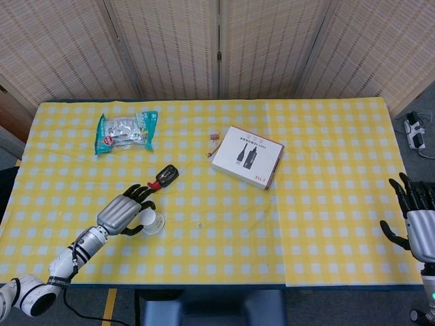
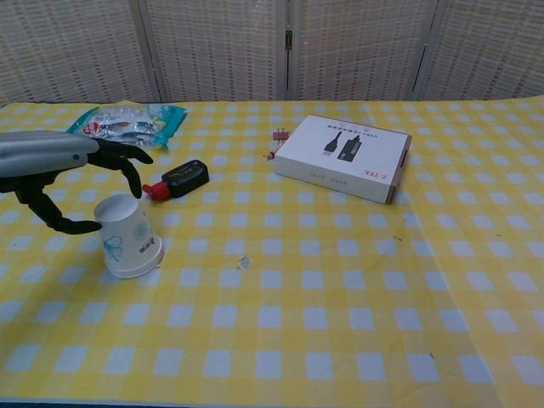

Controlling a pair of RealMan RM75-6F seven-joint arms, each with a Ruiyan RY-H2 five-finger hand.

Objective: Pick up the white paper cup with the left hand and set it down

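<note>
The white paper cup (image 2: 127, 240) stands upside down on the yellow checked tablecloth (image 2: 340, 280), front left, with blue print on its side. My left hand (image 2: 59, 166) reaches in from the left at the height of the cup's top. Its fingers (image 2: 129, 172) arch just over and behind the cup, and the thumb (image 2: 66, 225) lies close to the cup's left side. I cannot tell if the thumb touches. The head view shows most of the cup (image 1: 153, 221), between thumb and fingers. My right hand (image 1: 416, 221) hangs off the table's right edge, fingers apart and empty.
A black and red device (image 2: 178, 180) lies just behind the cup. A snack bag (image 2: 127, 121) sits at the back left. A white box (image 2: 344, 157) lies mid-table with small clips (image 2: 276, 144) to its left. A small scrap (image 2: 242, 262) lies right of the cup.
</note>
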